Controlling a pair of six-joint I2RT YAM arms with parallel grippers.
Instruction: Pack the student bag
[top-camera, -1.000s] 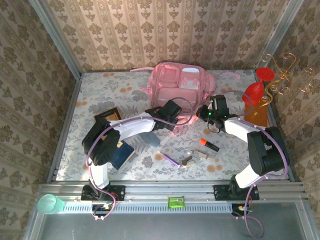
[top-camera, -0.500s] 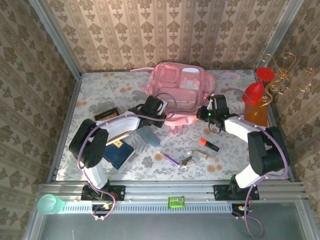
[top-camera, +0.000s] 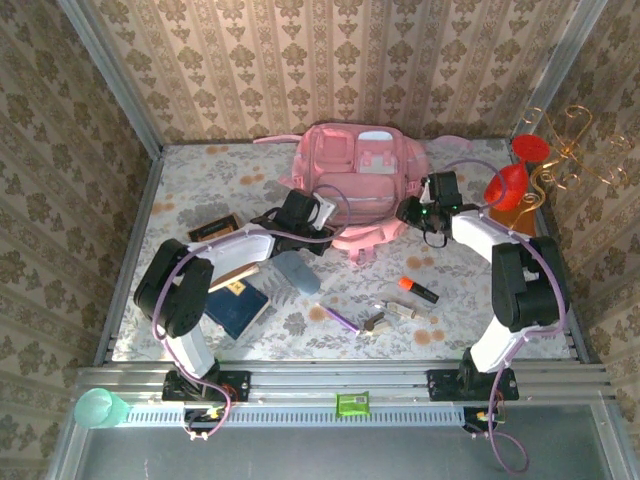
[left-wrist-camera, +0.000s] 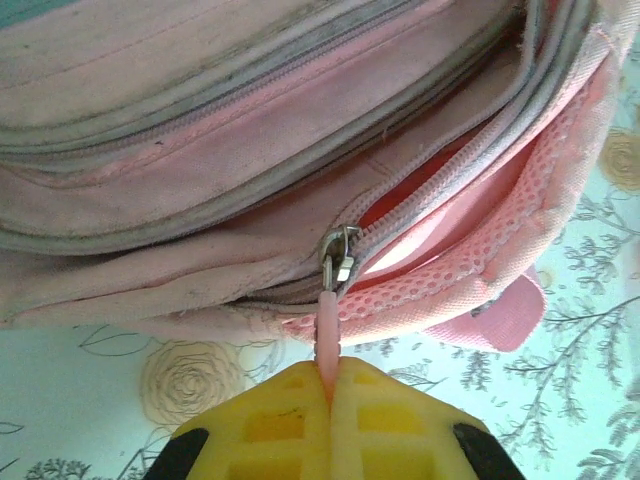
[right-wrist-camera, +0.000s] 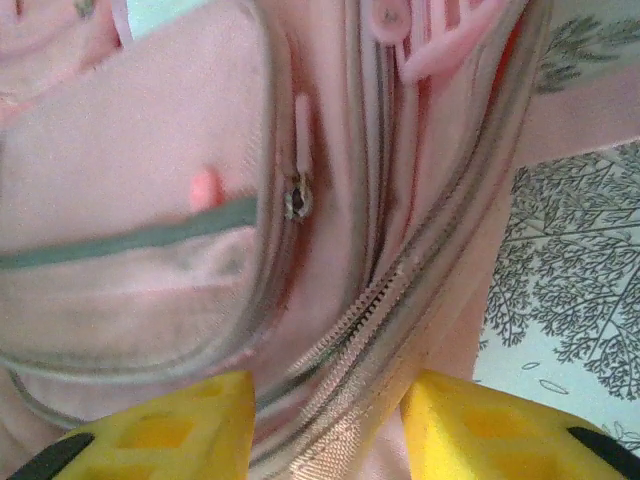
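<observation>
The pink student bag (top-camera: 355, 175) lies at the back middle of the table, front pockets up. My left gripper (top-camera: 318, 212) is at its near left edge, shut on the pink zipper pull (left-wrist-camera: 328, 325) below the metal slider (left-wrist-camera: 340, 258). To the right of the slider the zip is parted, and pink mesh (left-wrist-camera: 470, 250) shows in the gap. The yellow fingers (left-wrist-camera: 280, 420) press together around the pull. My right gripper (top-camera: 412, 212) is at the bag's near right edge. Its jaws stand apart astride a fold of bag fabric with a zip track (right-wrist-camera: 400, 290).
On the near half of the table lie a blue book (top-camera: 240, 305), a dark notebook (top-camera: 215, 228), a grey case (top-camera: 297, 272), an orange-black marker (top-camera: 418, 290), a purple pen (top-camera: 340, 318) and a metal clip (top-camera: 395, 313). A red goblet (top-camera: 510, 185) and a gold wire stand (top-camera: 560, 150) are at the right.
My left gripper has slid left along the bag's near edge with the zipper pull. My right gripper has opened and shifted slightly back and right. The bag has shifted a little toward the back.
</observation>
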